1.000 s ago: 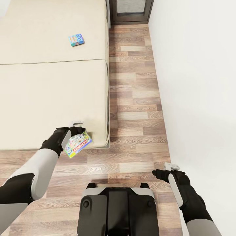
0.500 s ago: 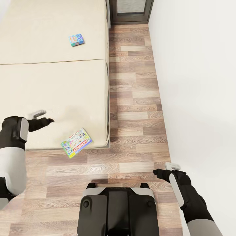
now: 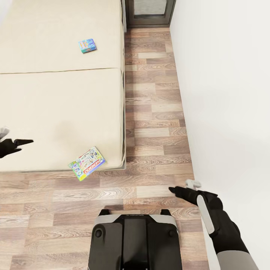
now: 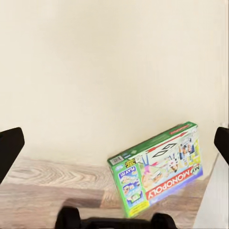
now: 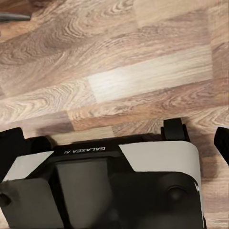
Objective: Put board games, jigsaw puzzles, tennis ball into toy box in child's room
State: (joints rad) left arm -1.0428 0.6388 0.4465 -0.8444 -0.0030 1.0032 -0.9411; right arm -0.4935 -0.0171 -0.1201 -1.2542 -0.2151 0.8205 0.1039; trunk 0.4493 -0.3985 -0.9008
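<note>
While the cream bed (image 3: 60,93) fills ten o'clock beside the wood-plank floor (image 3: 153,112), a My Monopoly box (image 3: 87,163) overhangs its near edge at eight o'clock, a blue game box (image 3: 87,45) lying at eleven. Left gripper (image 3: 15,144) and right gripper (image 3: 180,187) both have jaws spread wide, empty.

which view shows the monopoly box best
The left wrist view: the Monopoly box is large, its lettering readable, overhanging the bed edge. The head view shows it small at the mattress corner. The right wrist view faces floor and robot base.
</note>
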